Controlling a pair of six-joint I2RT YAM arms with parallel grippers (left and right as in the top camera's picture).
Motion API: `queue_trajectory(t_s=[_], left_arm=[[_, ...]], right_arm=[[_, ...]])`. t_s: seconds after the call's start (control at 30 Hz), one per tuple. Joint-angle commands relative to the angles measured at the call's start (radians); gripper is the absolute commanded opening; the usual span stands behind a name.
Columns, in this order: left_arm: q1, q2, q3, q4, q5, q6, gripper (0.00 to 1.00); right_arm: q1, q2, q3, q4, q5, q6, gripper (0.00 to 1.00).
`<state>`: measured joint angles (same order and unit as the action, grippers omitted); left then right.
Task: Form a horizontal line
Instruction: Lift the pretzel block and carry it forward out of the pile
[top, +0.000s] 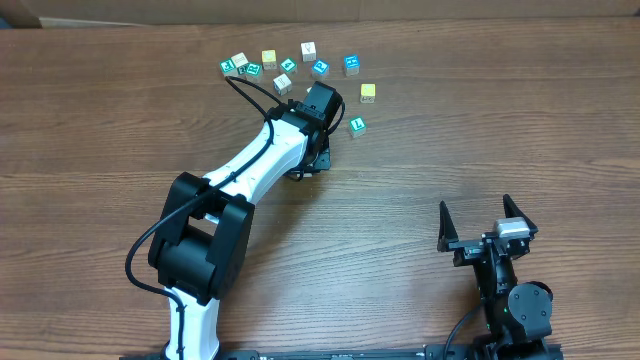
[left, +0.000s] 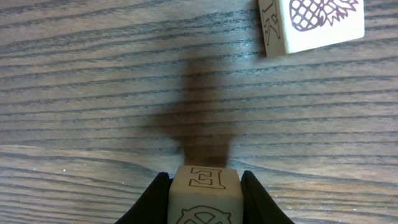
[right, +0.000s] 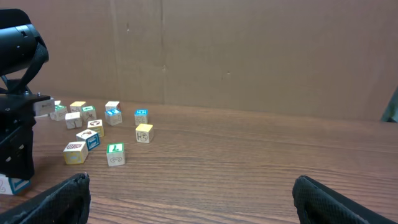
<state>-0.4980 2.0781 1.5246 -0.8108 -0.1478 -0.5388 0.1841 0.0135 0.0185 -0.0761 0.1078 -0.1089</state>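
Observation:
Several small picture-and-letter cubes lie scattered at the far side of the wood table (top: 420, 170), among them a yellow cube (top: 368, 93), a green-topped cube (top: 357, 126) and a blue-topped cube (top: 351, 64). My left gripper (top: 318, 105) reaches down among them. In the left wrist view it (left: 205, 177) is shut on a cream cube with an outlined letter E (left: 205, 198), close to the table. A pineapple cube (left: 317, 22) lies ahead to the right. My right gripper (top: 487, 225) is open and empty near the front right, and its wrist view shows the fingers (right: 199, 199) wide apart.
The cubes show in the right wrist view at the left, such as the yellow one (right: 143, 132) and the green-topped one (right: 115, 154). The black left arm (right: 15, 93) stands at that view's left edge. A cardboard wall (right: 249, 50) backs the table.

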Motion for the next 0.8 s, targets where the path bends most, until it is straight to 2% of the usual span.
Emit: queue_trajectory(t_s=[0.0, 0.77], left_arm=[[-0.005, 0.003, -0.013, 0.009, -0.021, 0.046, 0.13], [-0.006, 0.032, -0.015, 0.023, -0.046, 0.045, 0.15]], right_arm=[[-0.003, -0.011, -0.01, 0.003, -0.004, -0.004, 1.0], [-0.003, -0.011, -0.01, 0.003, -0.004, -0.004, 1.0]])
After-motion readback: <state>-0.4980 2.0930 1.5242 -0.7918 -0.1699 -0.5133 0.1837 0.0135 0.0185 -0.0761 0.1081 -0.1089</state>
